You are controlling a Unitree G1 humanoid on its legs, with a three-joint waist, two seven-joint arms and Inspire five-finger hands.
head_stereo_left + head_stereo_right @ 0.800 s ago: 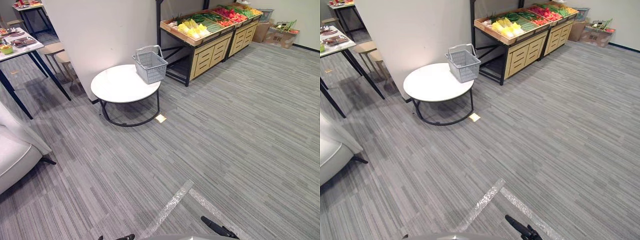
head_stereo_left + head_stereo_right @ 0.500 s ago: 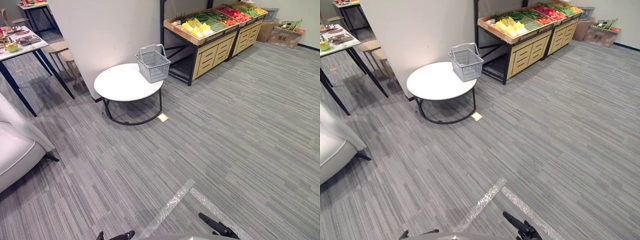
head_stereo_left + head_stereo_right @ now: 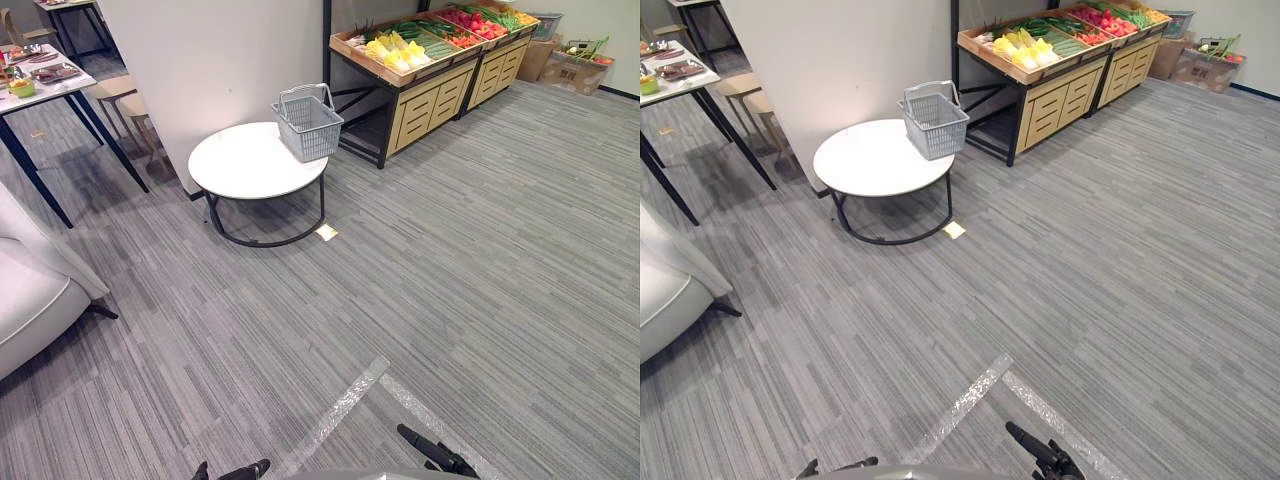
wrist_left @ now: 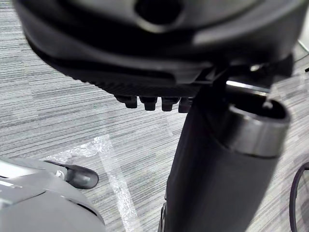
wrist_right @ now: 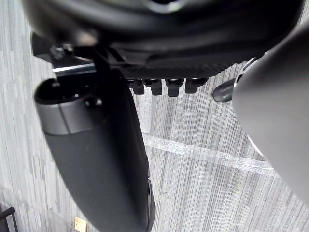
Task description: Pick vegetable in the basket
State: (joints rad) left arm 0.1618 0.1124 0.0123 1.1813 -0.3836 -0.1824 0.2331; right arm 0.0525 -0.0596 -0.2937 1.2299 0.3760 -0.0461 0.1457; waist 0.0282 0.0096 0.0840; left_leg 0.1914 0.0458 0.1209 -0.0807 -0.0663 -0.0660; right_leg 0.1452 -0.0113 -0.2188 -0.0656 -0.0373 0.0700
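Hanging low, the left hand [image 3: 248,468] and right hand [image 3: 435,455] are empty, fingers loosely straight. The grey shopping basket [image 3: 308,122] sits at the far-right edge of the round table [image 3: 240,165]. Beyond, vegetables [image 3: 395,55] lie on the wooden stand [image 3: 425,100] — probably light, firm, best grasped round the middle.

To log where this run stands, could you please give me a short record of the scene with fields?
basket: grey basket, handle raised, on the far edge of the round white table; no vegetable seen inside
vegetables: yellow, green and red vegetables in the trays of the wooden produce stand, beyond the table
left robot hand: left robot hand low, open, holding nothing
right robot hand: right robot hand low, open, holding nothing
floor: grey carpet with tape strips
progress: nothing picked yet
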